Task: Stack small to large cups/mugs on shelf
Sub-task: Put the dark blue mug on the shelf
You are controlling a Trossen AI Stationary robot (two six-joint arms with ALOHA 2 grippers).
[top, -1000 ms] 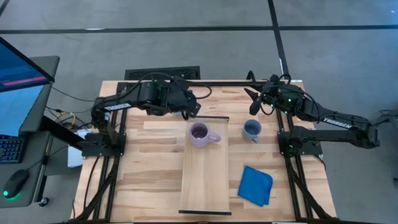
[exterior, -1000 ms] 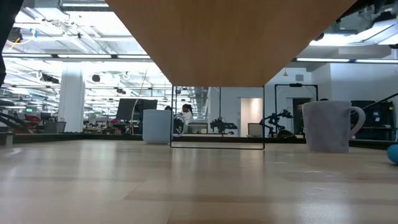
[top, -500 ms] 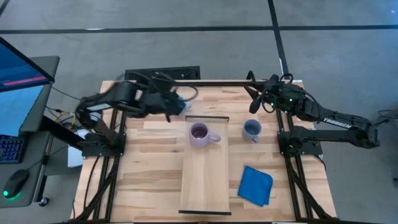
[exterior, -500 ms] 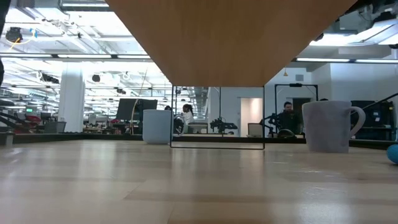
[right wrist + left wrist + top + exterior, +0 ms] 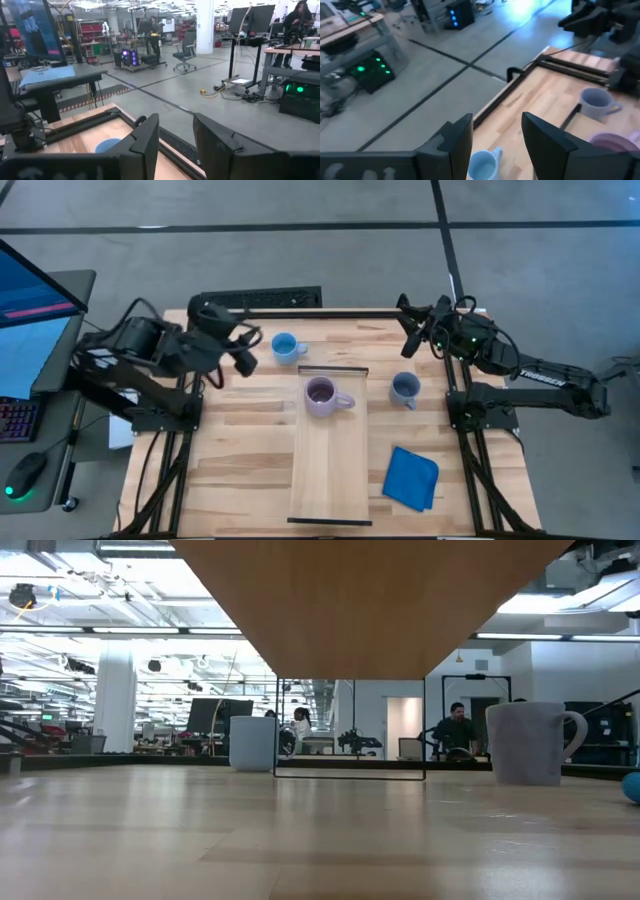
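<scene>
The bright light blue mug stands on the table just beyond the shelf's far end. It also shows in the left wrist view and the low view. The pale purple mug stands on the shelf near its far end. The grey-blue mug stands on the table right of the shelf. My left gripper is open and empty, left of the light blue mug. My right gripper is open and empty at the far right.
A folded blue cloth lies on the table near the right front. In the low view the shelf board stands raised above the table on a thin wire leg. People sit at desks in the room behind.
My left gripper has drawn back from over the shelf's far end toward the table's left edge. The light blue mug, hidden under the gripper a second ago, now stands in the open on the table. My right gripper has shifted slightly toward the far edge.
</scene>
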